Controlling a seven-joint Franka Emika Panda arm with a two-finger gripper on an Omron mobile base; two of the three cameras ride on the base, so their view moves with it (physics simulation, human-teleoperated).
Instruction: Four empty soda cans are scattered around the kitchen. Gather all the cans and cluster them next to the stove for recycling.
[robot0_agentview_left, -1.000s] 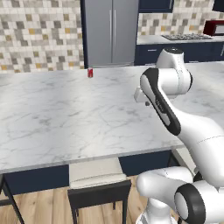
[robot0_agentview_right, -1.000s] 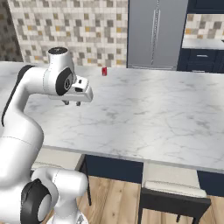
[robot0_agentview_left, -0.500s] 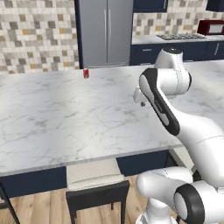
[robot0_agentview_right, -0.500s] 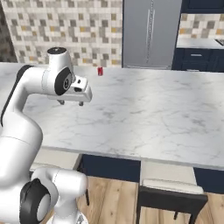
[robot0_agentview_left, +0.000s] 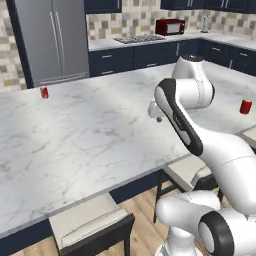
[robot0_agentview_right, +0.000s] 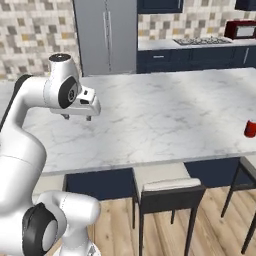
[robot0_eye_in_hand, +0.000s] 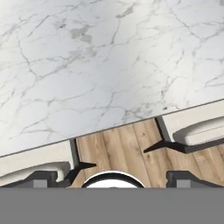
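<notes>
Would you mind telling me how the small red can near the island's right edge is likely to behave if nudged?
The small red can stands upright on smooth white marble, so it may slide easily. Being narrow and small, it probably tips, then rolls; the counter edge is close.

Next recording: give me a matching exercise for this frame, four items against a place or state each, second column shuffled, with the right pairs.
Column one:
1. soda can
2. second soda can
3. stove
4. gripper

Column two:
A. set in the back counter, beside a red appliance
B. on the island near the refrigerator side
C. open, empty, above the marble
D. at the island's right end, near a stool

Pairs: 1-B, 2-D, 3-A, 4-C
</notes>
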